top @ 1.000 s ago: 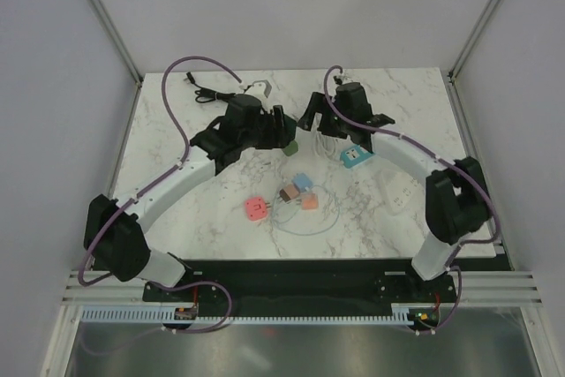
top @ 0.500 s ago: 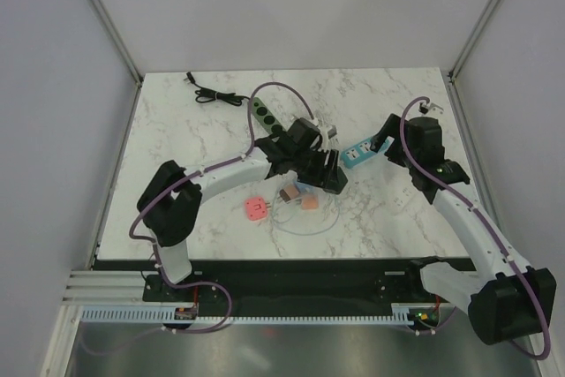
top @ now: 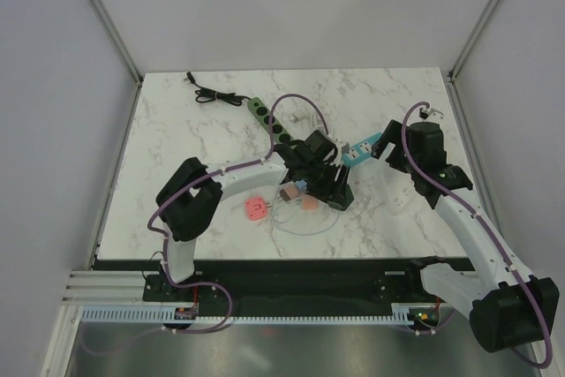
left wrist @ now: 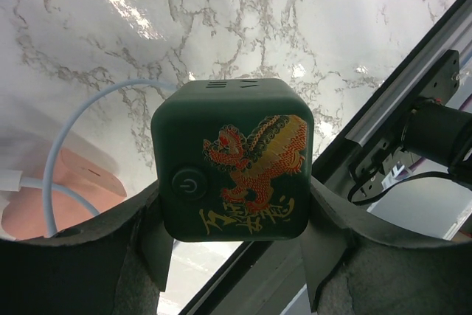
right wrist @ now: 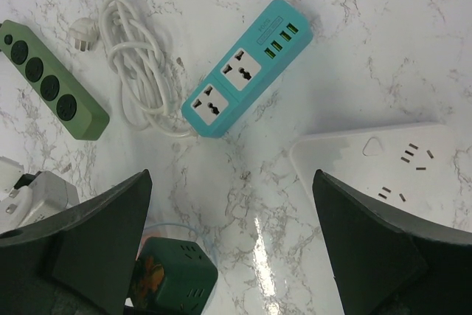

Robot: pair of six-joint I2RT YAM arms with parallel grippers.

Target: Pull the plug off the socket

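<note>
Nearest the bases on my top feed, a pink socket cube (top: 257, 208) lies on the marble tabletop (top: 177, 165), with a salmon cube (top: 311, 203) just beyond it and a thin white cable loop (top: 305, 222) curling beside them. My left arm is folded, elbow low and near, forearm reaching right into this cluster. The left pincer (left wrist: 236, 237) is clenched on the green cube socket (left wrist: 232, 156), one finger on each side. The face turned to the wrist camera carries a power button and a dragon print, and a second face, with socket slots, also shows there. I can't tell whether the cube is clear of the tabletop or touching it. Further right lies a white power strip (right wrist: 383, 160). Just past it, the right arm rises from its base and bends left. The right pincer (right wrist: 230, 178) is released, fingers spread wide above the tabletop, holding nothing. Ahead of it lies a teal power strip (right wrist: 247, 68), set at an angle. Touching its near-left end is a coiled white cord (right wrist: 140, 71), and a green power strip (right wrist: 51, 79) lies left of the coil. Farthest back lies a black cable (top: 212, 94).
</note>
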